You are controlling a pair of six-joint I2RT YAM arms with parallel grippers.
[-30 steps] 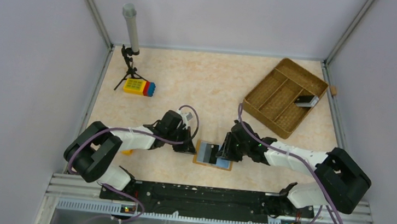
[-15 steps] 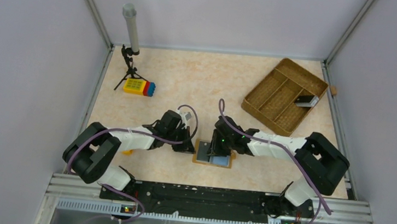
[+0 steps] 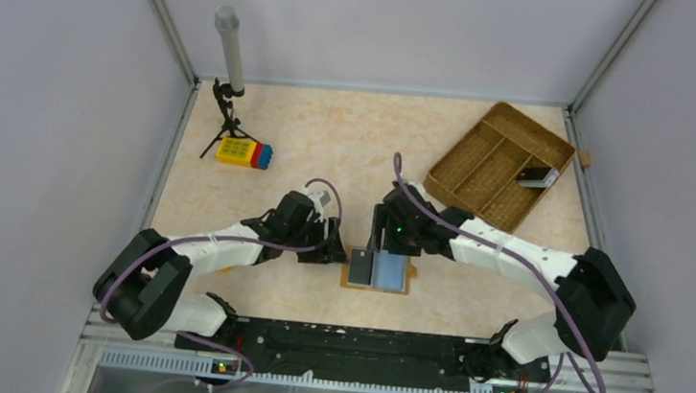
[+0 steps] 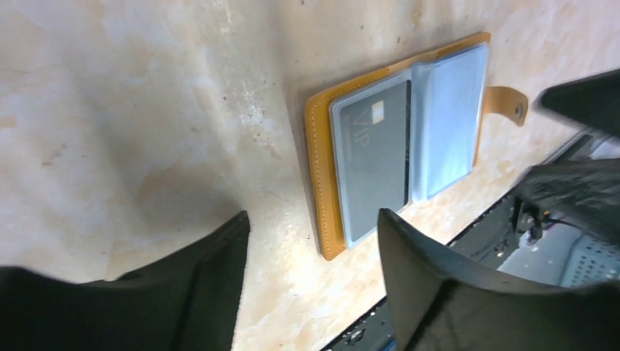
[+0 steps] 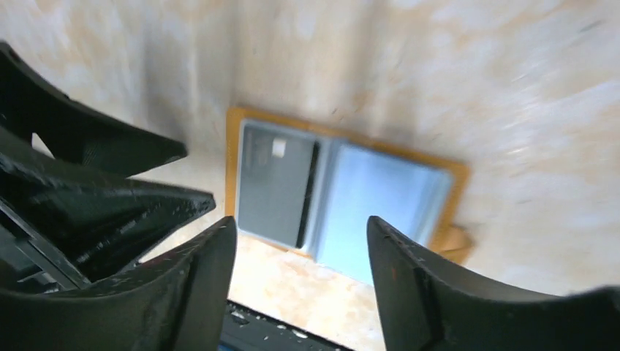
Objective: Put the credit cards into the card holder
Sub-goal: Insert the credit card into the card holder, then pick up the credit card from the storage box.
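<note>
Your left gripper (image 4: 313, 219) stands open, both fingers spread with nothing between them; it hangs low over the table (image 3: 349, 148) just beside the left edge of the card holder (image 3: 377, 271), not touching it. Your right gripper (image 5: 301, 223) is open as well and carries nothing; it hovers over the holder's far edge, its fingers framing the two halves below.

The card holder lies flat and unfolded on the table between the two grippers, near the front edge, its orange-tan border showing all around. On its left half you see a dark grey card (image 4: 369, 161) behind a clear sleeve. The right half shows light blue; whether there is a card inside its sleeve you cannot tell. The snap tab (image 4: 512, 106) sticks out from the right side, flat on the table.

Farther out, the brown woven tray (image 3: 480, 185) sits at the back right, with a small dark flat item (image 3: 539, 176) tilted in a compartment at its right end. At the back left stand a small tripod with a grey tube (image 3: 230, 60) and, just beside it, the yellow-red-blue toy block (image 3: 243, 153).
</note>
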